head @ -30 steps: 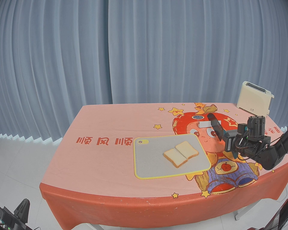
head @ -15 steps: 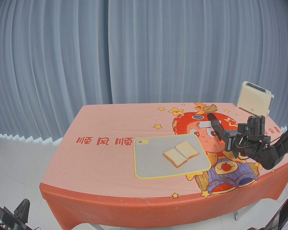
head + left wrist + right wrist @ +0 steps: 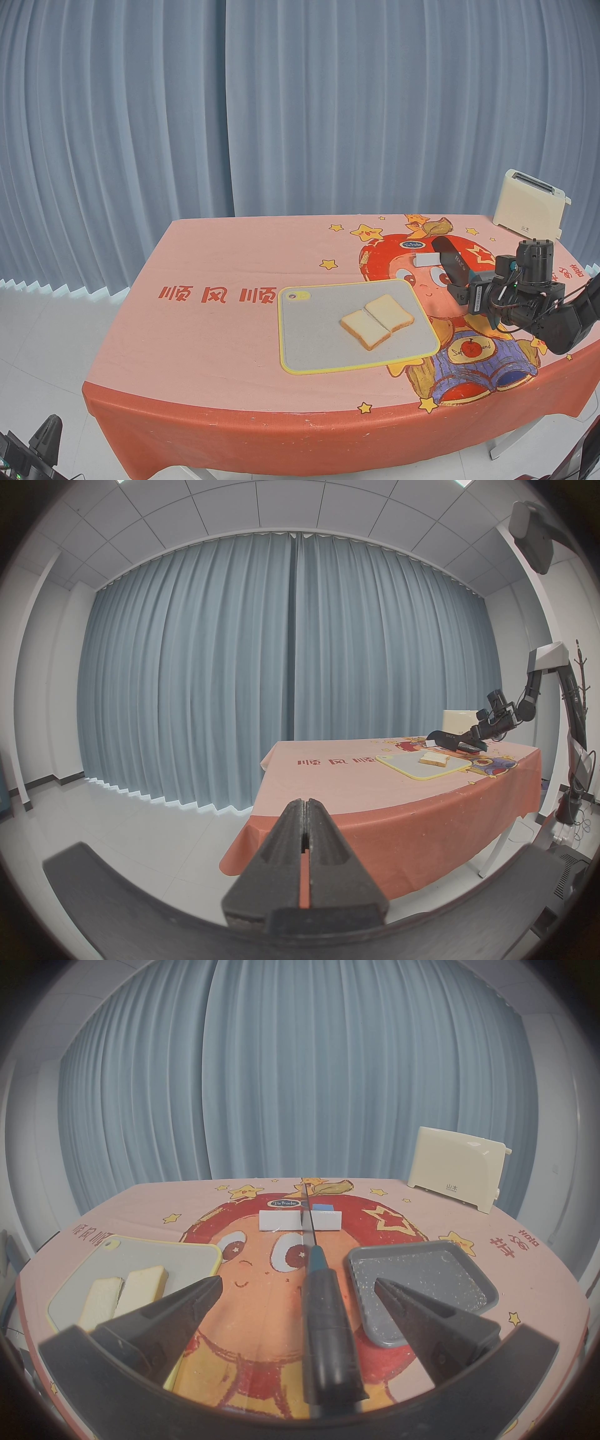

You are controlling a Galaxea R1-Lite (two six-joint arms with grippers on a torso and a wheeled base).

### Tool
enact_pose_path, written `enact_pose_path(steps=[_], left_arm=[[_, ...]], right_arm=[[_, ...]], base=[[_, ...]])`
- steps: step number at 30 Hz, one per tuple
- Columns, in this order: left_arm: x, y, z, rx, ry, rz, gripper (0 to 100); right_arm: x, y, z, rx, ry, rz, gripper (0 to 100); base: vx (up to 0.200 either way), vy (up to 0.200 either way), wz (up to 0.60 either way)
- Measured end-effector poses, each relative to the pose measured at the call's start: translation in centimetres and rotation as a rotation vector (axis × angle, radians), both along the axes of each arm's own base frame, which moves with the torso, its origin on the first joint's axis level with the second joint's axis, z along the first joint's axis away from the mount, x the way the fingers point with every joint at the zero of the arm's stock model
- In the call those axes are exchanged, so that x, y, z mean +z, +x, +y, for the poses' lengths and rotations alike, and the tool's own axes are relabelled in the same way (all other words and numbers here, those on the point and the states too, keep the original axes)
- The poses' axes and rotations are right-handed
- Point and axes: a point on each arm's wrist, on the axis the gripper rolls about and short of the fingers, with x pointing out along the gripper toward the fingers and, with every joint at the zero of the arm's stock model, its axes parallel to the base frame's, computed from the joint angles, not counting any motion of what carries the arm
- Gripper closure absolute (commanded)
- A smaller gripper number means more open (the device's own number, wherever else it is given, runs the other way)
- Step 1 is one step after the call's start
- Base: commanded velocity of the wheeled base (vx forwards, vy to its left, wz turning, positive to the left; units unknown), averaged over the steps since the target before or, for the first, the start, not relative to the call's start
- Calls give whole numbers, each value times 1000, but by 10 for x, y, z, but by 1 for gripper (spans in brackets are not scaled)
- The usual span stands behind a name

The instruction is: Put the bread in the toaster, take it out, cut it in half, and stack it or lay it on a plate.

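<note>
Bread (image 3: 365,329) lies in two halves, side by side and touching along the cut, on the cutting board (image 3: 312,337), nearer the board's right edge. The board sits mid-tabletop (image 3: 219,350), toward the near edge. The toaster (image 3: 530,212) stands at the far right corner. The right claw (image 3: 464,286) hangs just right of the board, and the black-handled knife (image 3: 450,259) reaches from it toward a white holder block (image 3: 427,259).

From the left wrist, the left claw (image 3: 303,849) is pressed together on nothing. It is low and well apart from the tabletop's edge.

From the right wrist, the right claw's fingers (image 3: 181,1310) stand wide apart on either side of the knife handle and touch it nowhere I can see. The blade runs into the block's slot. A grey tray (image 3: 425,1285) lies beside the knife, on the side away from the board; it is probably the plate.

The halves should be light and soft inside, with a dry, crumbly face, so they would crush or tear easily. I would pinch one half gently across its crust edges. Starting at an outer crust, away from the cut, should keep the other half from being dragged along.
</note>
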Motion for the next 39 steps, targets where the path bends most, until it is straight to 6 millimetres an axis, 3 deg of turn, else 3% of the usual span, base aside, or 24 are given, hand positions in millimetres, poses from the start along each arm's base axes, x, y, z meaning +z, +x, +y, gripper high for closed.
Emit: enact_pose_path(steps=[22, 39], left_arm=[[0, 0, 0, 1, 0, 0, 100], [0, 0, 0, 0, 0, 0, 100]], right_arm=[[5, -1, 4, 14, 9, -59, 0], [30, -15, 4, 22, 22, -131, 0]], base=[[0, 0, 0], [0, 0, 0]])
